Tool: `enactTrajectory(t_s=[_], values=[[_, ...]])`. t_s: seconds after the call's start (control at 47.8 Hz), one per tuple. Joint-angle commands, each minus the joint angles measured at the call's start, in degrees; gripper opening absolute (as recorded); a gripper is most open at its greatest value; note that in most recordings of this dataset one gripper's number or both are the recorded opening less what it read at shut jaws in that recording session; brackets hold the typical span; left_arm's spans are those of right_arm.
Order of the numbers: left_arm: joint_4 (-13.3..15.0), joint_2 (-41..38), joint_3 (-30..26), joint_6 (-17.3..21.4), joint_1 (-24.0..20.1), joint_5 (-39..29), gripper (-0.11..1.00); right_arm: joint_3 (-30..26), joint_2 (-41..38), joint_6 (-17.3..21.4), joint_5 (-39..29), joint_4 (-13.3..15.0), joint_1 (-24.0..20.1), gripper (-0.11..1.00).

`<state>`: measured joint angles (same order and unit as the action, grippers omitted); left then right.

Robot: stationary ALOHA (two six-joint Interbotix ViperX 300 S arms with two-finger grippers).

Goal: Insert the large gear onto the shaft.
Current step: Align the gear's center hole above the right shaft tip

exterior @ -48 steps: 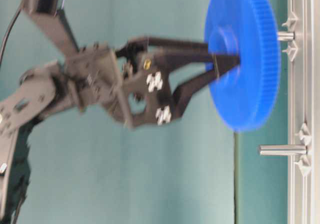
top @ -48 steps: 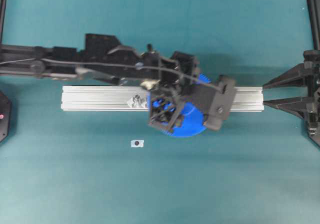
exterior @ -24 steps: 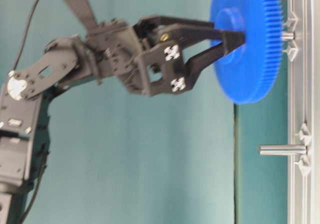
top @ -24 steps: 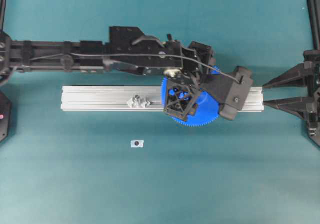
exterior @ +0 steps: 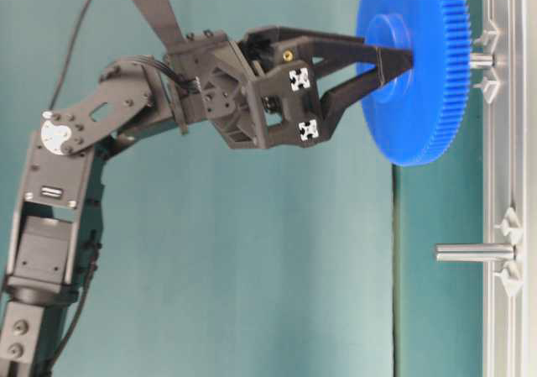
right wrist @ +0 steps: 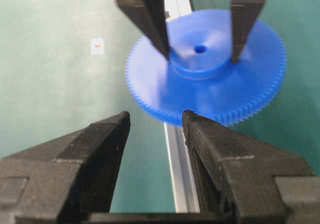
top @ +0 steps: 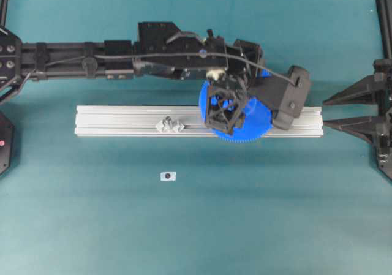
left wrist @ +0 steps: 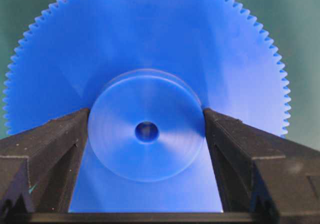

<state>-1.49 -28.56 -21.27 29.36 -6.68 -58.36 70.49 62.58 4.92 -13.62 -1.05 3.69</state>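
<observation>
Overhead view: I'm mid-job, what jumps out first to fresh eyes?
The large gear, bright blue, hangs over the silver rail, gripped by its raised hub in the left end effector. In the table-level view it sits just short of the shaft. The right end effector waits open at the right edge.

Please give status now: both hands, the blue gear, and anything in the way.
Left hand shut on hub of big blue toothed plastic gear. Right hand open, empty, apart. Gear just off the short grey metal pin, not yet seated. Nothing visibly between them.
</observation>
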Motion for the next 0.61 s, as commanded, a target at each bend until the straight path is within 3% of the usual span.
enactTrajectory(t_s=[0.0, 0.586], values=[[0.0, 1.2, -1.9, 0.1, 0.2, 0.3, 0.79, -0.7, 0.1, 0.4, 0.2, 0.1, 0.3, 0.57], [0.0, 0.5, -1.9, 0.0, -0.4, 0.6, 0.79, -0.7, 0.2, 0.4, 0.2, 0.1, 0.5, 0.57]])
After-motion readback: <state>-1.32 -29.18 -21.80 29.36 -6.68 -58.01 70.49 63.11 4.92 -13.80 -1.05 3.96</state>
